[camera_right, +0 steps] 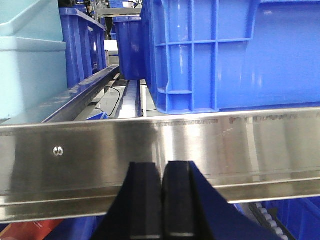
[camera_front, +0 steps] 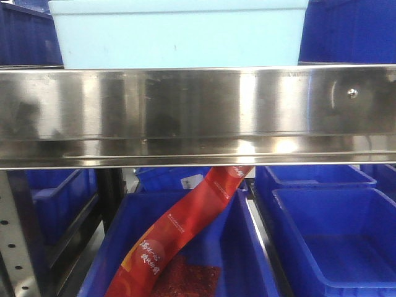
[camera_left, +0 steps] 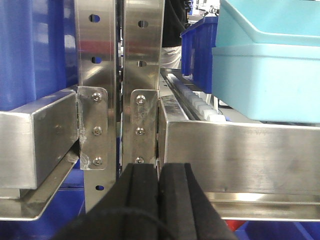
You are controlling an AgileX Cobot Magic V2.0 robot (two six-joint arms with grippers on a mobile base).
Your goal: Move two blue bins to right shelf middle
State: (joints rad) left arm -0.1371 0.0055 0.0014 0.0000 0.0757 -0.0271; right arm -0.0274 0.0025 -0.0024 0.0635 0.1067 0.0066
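Observation:
A large dark blue bin [camera_right: 240,55] stands on the shelf just behind the steel beam [camera_right: 225,145], up and to the right of my right gripper [camera_right: 161,170]. That gripper is shut with nothing in it, its tips in front of the beam. More dark blue bins [camera_right: 82,45] sit further back. My left gripper [camera_left: 158,172] is also shut and empty, facing the shelf uprights [camera_left: 120,75]. In the front view, blue bins [camera_front: 337,241] rest on the level below the beam [camera_front: 198,114]. Neither gripper shows in that view.
A light blue bin [camera_front: 176,34] sits on the shelf above the beam and appears at the right in the left wrist view [camera_left: 270,75]. A long red packet [camera_front: 185,226] hangs into a lower blue bin [camera_front: 253,247]. Roller rails [camera_left: 197,102] run back along the shelf.

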